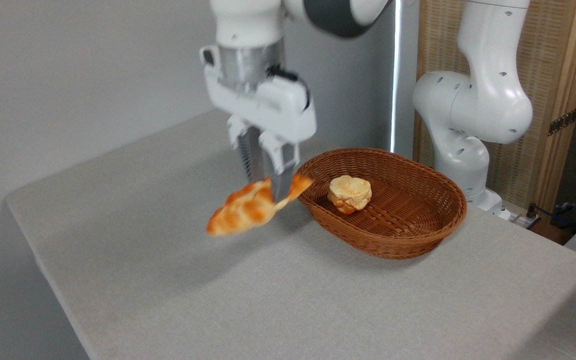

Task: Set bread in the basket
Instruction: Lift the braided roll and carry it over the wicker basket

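The bread (242, 210), a long braided golden-orange loaf, hangs tilted above the table, its left end lower, its right tip near the basket's left rim. My gripper (269, 186) is shut on the bread near its right end, fingers pointing down. The oval brown wicker basket (418, 235) sits on the table just right of the loaf. The bread is outside the basket, left of its rim, and slightly blurred.
A small pale round bun (350, 193) lies inside the basket at its left part. The robot's base (468, 125) stands behind the basket at the right. Grey table cloth (218, 300) spreads left and front. Cables lie at the far right edge.
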Controlling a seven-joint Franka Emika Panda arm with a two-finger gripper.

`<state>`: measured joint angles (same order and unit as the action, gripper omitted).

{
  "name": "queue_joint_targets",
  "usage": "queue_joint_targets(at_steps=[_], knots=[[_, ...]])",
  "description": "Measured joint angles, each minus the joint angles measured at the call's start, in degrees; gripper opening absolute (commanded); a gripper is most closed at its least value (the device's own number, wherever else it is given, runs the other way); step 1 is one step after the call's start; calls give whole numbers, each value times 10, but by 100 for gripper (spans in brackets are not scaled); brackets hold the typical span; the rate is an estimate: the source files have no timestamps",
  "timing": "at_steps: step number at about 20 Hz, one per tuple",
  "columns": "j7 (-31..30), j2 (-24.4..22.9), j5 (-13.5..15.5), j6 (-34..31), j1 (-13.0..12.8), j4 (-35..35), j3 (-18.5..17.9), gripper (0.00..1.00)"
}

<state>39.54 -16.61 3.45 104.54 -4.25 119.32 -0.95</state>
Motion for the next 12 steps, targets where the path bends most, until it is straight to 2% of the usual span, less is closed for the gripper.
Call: queue_joint_targets(at_steps=[2, 5, 8, 10, 12], knots=[[17, -41, 0, -68, -6, 1, -13, 47], [64, -104, 0, -146, -22, 18, -62, 47], [97, -169, 0, -164, -47, 67, -119, 47], [104, -195, -8, -164, -59, 103, -135, 47], [118, -205, -28, -166, -73, 133, -136, 47]])
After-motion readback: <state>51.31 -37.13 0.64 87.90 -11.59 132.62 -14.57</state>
